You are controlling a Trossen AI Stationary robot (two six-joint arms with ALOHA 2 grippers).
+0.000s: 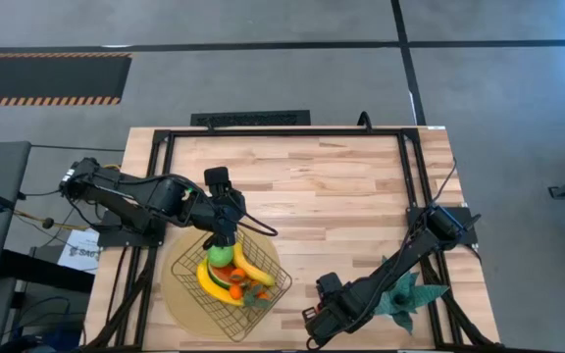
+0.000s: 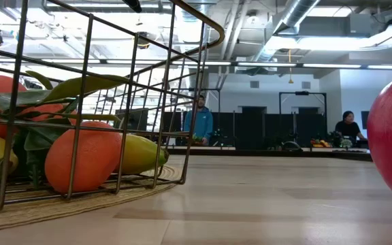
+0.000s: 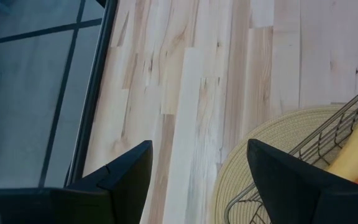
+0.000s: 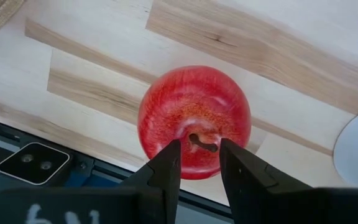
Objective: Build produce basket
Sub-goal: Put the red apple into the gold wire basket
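The dark wire basket (image 1: 186,282) stands on a round tan mat (image 1: 170,294) at the near left. It holds two yellow bananas (image 1: 249,267), a green apple (image 1: 222,255) and small oranges with leaves (image 2: 80,160). My left gripper (image 3: 199,149) hangs open above the basket's far rim with nothing between its fingers. A shiny red round fruit (image 4: 191,106) rests on the table by the near edge, stem up. My right gripper (image 4: 201,149) points down over it, open, with one finger on each side of the stem (image 4: 202,143). My right gripper comes at the red fruit from above. A gap shows between each finger and the stem. I cannot tell whether the fingertips (image 4: 169,155) touch the fruit's top.
A teal spiky-leaved plant (image 1: 405,292) lies at the near right beside the right arm. A dark frame (image 1: 165,137) borders the table. Bare wood stretches across the middle and far part. People stand in the room beyond.
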